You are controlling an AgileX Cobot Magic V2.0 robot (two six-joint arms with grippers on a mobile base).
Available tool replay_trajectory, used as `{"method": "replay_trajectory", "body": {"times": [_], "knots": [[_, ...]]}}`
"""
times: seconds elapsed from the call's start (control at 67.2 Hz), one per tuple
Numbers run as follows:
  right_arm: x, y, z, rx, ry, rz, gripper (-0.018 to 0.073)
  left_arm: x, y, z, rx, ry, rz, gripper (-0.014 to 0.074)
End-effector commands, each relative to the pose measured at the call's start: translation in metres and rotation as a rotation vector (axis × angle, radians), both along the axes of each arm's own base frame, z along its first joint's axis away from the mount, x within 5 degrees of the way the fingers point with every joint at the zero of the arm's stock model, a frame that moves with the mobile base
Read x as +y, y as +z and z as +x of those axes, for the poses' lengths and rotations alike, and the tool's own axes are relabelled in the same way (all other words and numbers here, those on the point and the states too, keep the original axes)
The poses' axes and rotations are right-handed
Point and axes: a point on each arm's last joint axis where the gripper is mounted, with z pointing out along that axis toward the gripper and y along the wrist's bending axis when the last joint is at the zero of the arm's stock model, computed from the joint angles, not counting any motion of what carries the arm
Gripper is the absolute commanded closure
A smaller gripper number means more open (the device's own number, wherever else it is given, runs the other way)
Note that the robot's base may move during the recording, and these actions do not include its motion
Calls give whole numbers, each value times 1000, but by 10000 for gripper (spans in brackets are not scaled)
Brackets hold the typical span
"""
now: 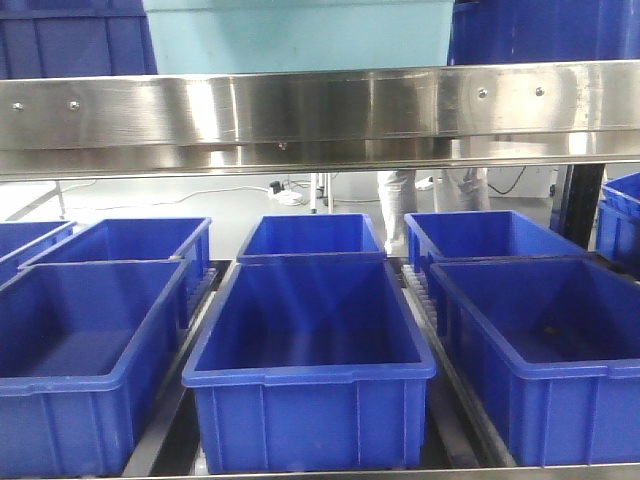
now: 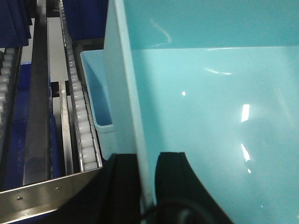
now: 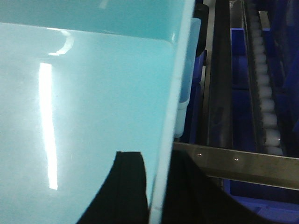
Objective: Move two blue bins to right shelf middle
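Note:
Both grippers hold one pale blue bin (image 1: 300, 35), which shows at the top middle of the front view above the steel shelf beam. In the left wrist view my left gripper (image 2: 147, 158) is shut on the bin's left wall (image 2: 122, 84), one black finger on each side. My right gripper (image 3: 156, 161) is clamped the same way on the right wall (image 3: 175, 88). The bin's glossy inside (image 2: 210, 116) is bare. A second pale blue bin (image 2: 98, 93) sits just beyond the held one beside the roller track, and its corner (image 3: 187, 70) also shows past the right wall.
A steel shelf beam (image 1: 320, 110) crosses the front view. Below it stand several dark blue bins (image 1: 310, 340) in rows, with roller tracks (image 2: 77, 107) between the lanes. A person's white-clad legs (image 1: 395, 200) stand behind the shelf.

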Motion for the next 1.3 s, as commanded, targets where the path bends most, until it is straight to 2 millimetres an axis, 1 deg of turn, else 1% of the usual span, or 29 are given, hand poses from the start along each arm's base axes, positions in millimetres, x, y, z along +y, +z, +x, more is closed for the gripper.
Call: {"method": "replay_trajectory", "body": {"times": [0.0, 1.281], "knots": [[-2, 7, -1, -59, 2, -9, 711, 1, 11, -6, -65, -15, -36, 707], [-2, 7, -1, -59, 2, -9, 711, 1, 11, -6, -65, -15, -36, 707]]}}
